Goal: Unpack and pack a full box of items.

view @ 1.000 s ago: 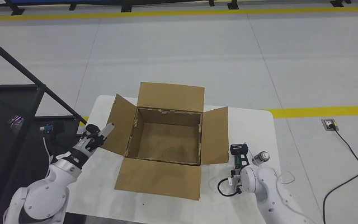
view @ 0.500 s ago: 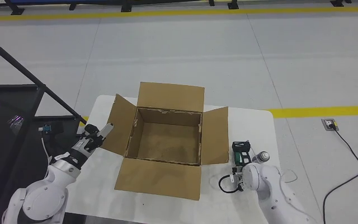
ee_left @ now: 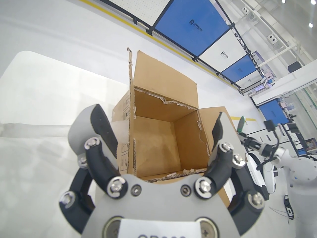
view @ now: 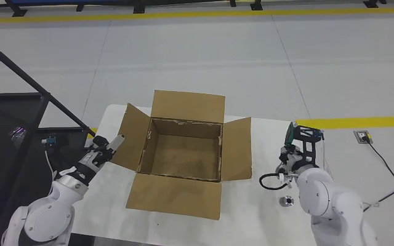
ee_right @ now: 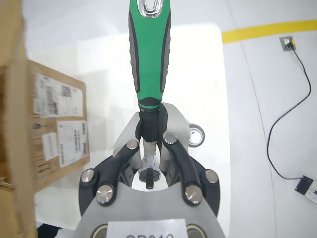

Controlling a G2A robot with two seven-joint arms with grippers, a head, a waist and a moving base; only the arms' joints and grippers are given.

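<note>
Well, my right gripper [ee_right: 150,134] clenches one rubbery green-handled ratchet [ee_right: 149,50]; my left gripper [ee_left: 159,120] gapes. One corrugated box [view: 175,194], one round steel socket [view: 287,200] at its four o'clock.

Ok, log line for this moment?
box open, empty | left gripper open, by box | right gripper shut on wrench | socket on table

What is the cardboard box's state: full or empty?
Empty. The cardboard box has its flaps spread open, and the top view shows bare brown floor inside.
</note>
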